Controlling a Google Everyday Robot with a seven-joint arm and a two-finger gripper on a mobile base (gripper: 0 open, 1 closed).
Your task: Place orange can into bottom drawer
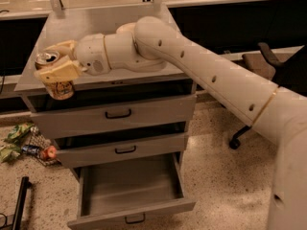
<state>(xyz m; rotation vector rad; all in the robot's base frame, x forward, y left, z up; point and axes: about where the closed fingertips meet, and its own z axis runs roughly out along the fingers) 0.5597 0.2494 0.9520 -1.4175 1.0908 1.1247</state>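
Observation:
My gripper (pixel 56 70) is shut on the orange can (pixel 58 86). It holds the can upright at the front left edge of the cabinet top (pixel 105 28), above the top drawer's left end. The can's silver top with pull tab shows above the fingers (pixel 60 72), and its orange-brown label shows below them. The bottom drawer (pixel 129 188) is pulled open below and nothing shows inside it. Its small black handle is on the front. My white arm reaches in from the right across the cabinet.
The top drawer (pixel 115 114) and middle drawer (pixel 122 148) are pulled out a little. Snack bags and small items (pixel 24 143) lie on the floor to the left. A black bar (pixel 19 202) lies at lower left. An office chair (pixel 259 66) stands at right.

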